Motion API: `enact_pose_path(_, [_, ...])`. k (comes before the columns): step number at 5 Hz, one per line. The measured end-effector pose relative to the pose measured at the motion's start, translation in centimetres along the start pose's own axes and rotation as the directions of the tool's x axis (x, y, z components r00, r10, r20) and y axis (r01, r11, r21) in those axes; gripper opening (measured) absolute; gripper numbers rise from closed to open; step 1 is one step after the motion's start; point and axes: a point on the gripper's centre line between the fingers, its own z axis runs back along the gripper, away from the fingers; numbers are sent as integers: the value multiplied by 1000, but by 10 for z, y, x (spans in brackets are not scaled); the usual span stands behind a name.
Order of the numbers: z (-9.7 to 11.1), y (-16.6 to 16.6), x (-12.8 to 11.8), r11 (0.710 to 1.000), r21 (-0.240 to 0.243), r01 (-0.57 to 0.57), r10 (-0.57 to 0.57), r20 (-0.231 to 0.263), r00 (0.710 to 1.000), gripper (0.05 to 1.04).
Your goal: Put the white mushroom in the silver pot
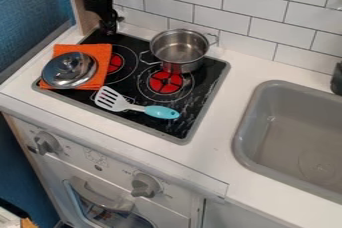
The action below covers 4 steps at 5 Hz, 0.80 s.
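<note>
Blue wall well left of the silver pot, my gripper nearer its left, opening and any hold I can't tell, black stovetop beneath it, white tiles behind, grey sink to its right, cut off by the edge.

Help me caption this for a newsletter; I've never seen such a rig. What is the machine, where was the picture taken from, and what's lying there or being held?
The black machine at the upper left is a robot arm; its gripper hangs near the stove's back left corner. I cannot tell whether it holds anything. A fixed camera looks down at a slant on a toy kitchen. On the black stove top stands an open silver pot. Left of it, a silver lid lies on an orange cloth; nearer the camera is a spatula. At right is a grey sink.
</note>
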Motion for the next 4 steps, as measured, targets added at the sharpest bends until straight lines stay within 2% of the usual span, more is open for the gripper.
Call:
enact_pose_path(1, [-8,-5,-6,1000,-1,5,-5,-16,1000,1001])
enact_pose_path(2, [-5,-14,-8,1000,-24,-17,16,-31,999,1001])
enact_pose_path(3, [-15,-13,-13,1000,-20,-17,16,-49,999,948])
enact_pose_path(4, [-14,-16,-12,997,-38,-60,58,-42,997,684])
